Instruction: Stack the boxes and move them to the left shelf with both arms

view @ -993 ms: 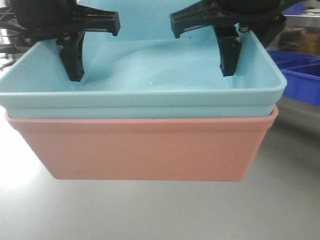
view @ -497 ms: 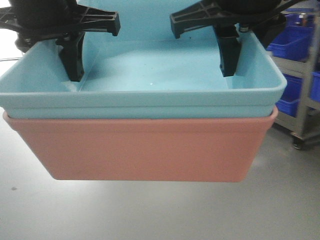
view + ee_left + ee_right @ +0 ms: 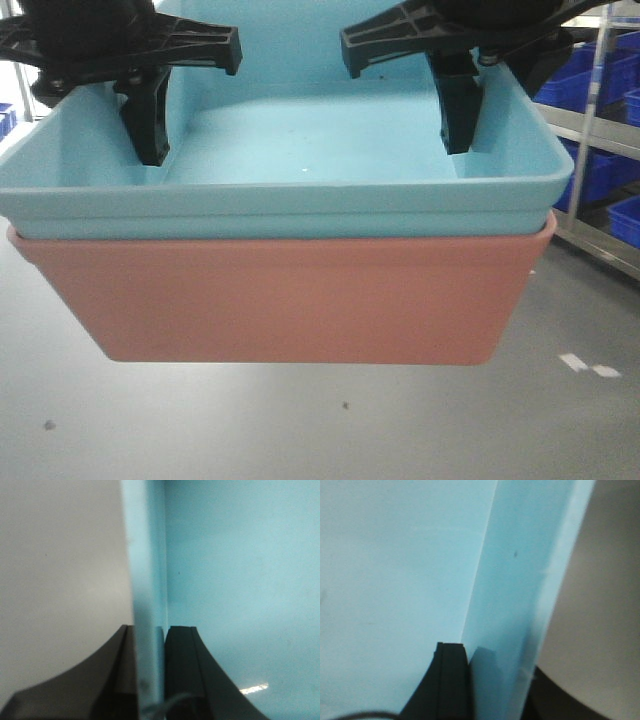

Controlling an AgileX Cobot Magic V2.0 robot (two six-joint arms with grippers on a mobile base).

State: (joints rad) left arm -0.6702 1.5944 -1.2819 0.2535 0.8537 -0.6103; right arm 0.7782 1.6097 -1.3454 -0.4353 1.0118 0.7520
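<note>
The left claw (image 3: 149,640) is closed narrow on the left side wall of the light blue box (image 3: 300,190). In its wrist view one black finger (image 3: 182,670) lies flat against the inside of the wall and the other presses from outside. The right claw (image 3: 495,675) holds the opposite wall in the same way, with its inner finger (image 3: 451,680) touching the blue plastic and a dark outer part just beyond the rim. In the front view the claws stand at about 10 o'clock and 2 o'clock.

The blue box sits nested inside the salmon pink box (image 3: 300,300), with only its rim and a narrow band showing above the pink rim. The stack is level and hangs free above the grey floor (image 3: 300,430). Whether the outer fingers also press the pink wall, I cannot tell.

So the stacking is done, and I judge that the step in hand is the carrying. The left shelf with its rollers is not in any view. At 3 o'clock there is only a rack (image 3: 590,125) with dark blue bins (image 3: 600,75), and at 4 o'clock some white marks (image 3: 588,365) lie on the floor.

The next move calls for bringing the stack to the shelf with both arms at the same height and the same spacing, so that the walls do not bend or slip. Then the pink bottom should be set down on the rollers before either claw opens, and both should open together.
</note>
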